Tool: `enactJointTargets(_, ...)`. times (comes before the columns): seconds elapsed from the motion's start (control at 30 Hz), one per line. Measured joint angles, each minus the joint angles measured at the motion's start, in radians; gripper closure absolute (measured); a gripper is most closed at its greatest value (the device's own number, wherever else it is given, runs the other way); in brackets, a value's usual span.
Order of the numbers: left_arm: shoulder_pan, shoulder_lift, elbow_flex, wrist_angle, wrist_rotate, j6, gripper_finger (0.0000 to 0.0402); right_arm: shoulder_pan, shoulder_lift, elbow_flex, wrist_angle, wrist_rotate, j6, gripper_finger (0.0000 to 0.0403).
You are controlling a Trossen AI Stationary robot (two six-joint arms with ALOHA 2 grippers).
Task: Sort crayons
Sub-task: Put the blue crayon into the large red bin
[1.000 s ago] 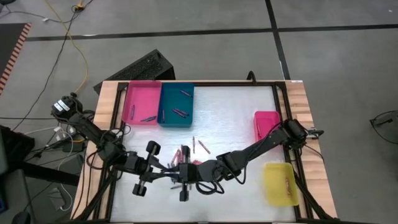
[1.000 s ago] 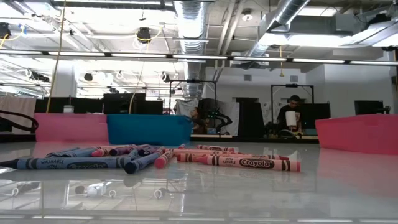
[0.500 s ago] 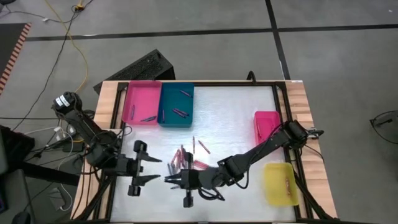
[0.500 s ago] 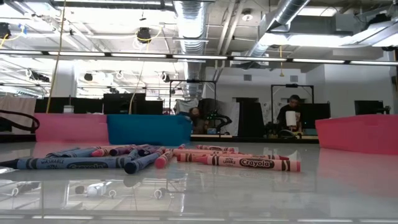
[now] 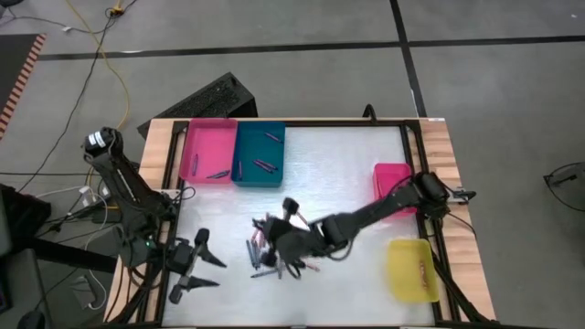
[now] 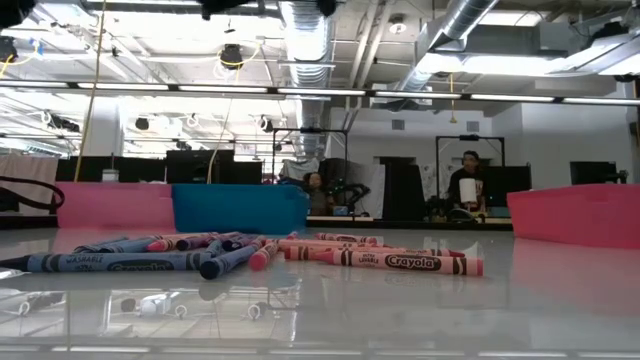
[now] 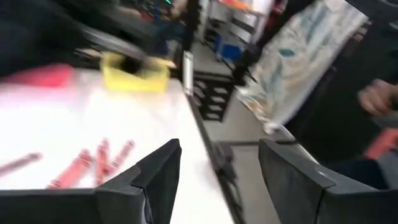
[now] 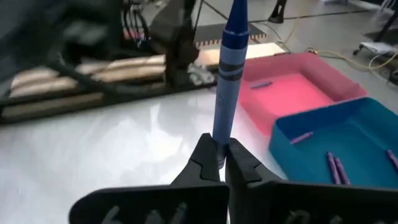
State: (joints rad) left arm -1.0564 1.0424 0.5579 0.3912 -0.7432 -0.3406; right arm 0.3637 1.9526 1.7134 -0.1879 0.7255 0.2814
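Table top (image 5: 347, 164): smooth, glossy white, mirrors ceiling lights & crayons in low view. Side rails (image 5: 157, 155): pale wood w/ visible grain, matt. Pink tray (image 5: 206, 151), blue tray (image 5: 259, 155), yellow tray (image 5: 411, 270): smooth plastic, slight sheen. Crayons (image 6: 385, 261): matt paper wrappers w/ printed labels, waxy tips. Blue crayon (image 8: 229, 68): paper wrap, dull. Right gripper (image 8: 217, 163) fingers: dark matt plastic. Left gripper (image 7: 219, 180): same matt dark finish.
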Motion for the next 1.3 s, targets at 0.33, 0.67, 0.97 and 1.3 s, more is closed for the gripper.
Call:
enactJointTargets(0.33, -0.044, 0.069, 0.000, -0.014, 0.024, -0.043, 0.0203, -0.223, 0.074, 0.005, 0.309, -0.306, -0.008, 0.0402)
enactJointTargets(0.67, -0.059, 0.072, -0.001, -0.056, 0.067, -0.110, 0.0203, -0.345, 0.256, 0.143, 0.341, -0.438, -0.020, 0.0402)
enactJointTargets(0.97, -0.073, 0.072, -0.001, -0.068, 0.073, -0.120, 0.0203, -0.415, 0.448, 0.335, 0.349, -0.466, -0.029, 0.0402)
enactJointTargets(1.3, -0.073, 0.072, -0.001, -0.070, 0.077, -0.144, 0.0203, -0.488, 0.624, 0.530, 0.258, -0.445, -0.020, 0.0401)
